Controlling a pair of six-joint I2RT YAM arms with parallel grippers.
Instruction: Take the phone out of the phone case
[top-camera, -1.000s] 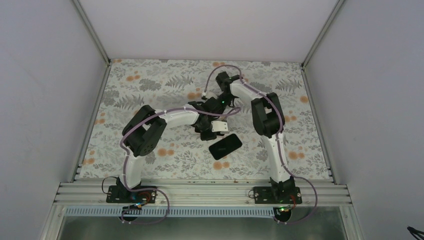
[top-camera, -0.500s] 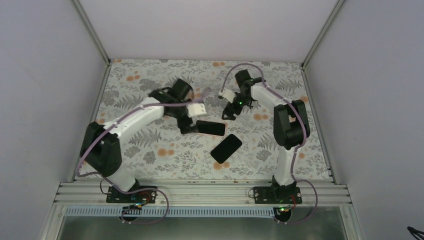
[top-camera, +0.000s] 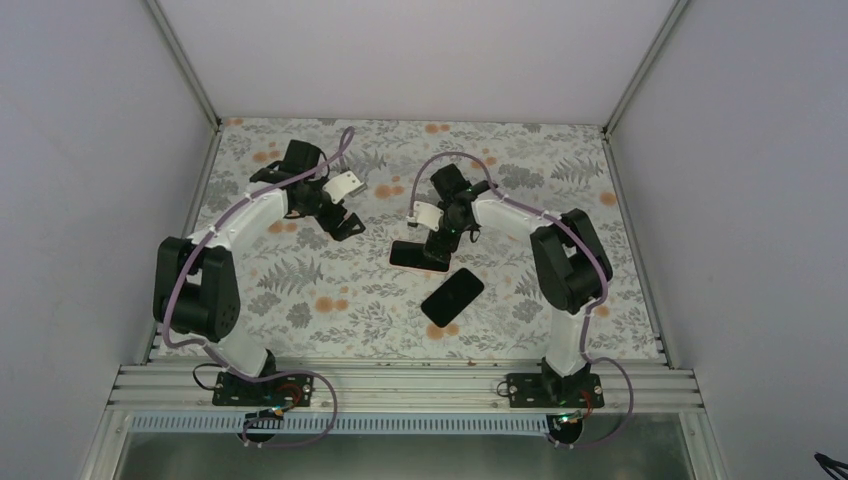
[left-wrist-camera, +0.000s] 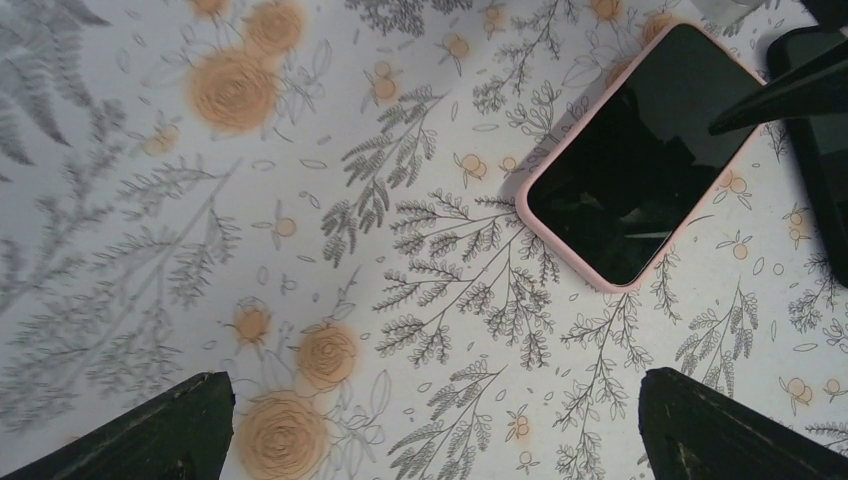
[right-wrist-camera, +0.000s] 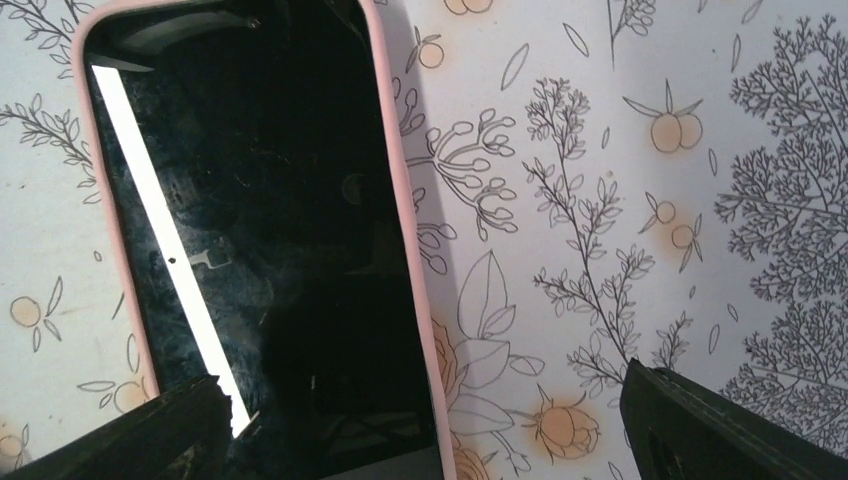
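Under my right hand (right-wrist-camera: 422, 378): phone case (right-wrist-camera: 398, 200) rim pink, smooth, matt, rubbery-looking. Black face (right-wrist-camera: 260, 230) inside it glossy, reflective, smudged. Bench (right-wrist-camera: 600, 150) cover matt, floral-printed.

Top view: the right gripper (top-camera: 437, 250) covers one end of the pink case (top-camera: 405, 255), and its fingers are too small to make out. In the right wrist view the case runs off the bottom edge, with one corner behind a finger (right-wrist-camera: 140, 440). Whether its glossy dark face is a screen or bare lining cannot be told. From the left wrist, a dark wedge (left-wrist-camera: 800, 88) hides the case's far corner. A black slab (left-wrist-camera: 830, 180) is cut off by the right edge, and only the fingertips of the left gripper (left-wrist-camera: 450, 430) show.
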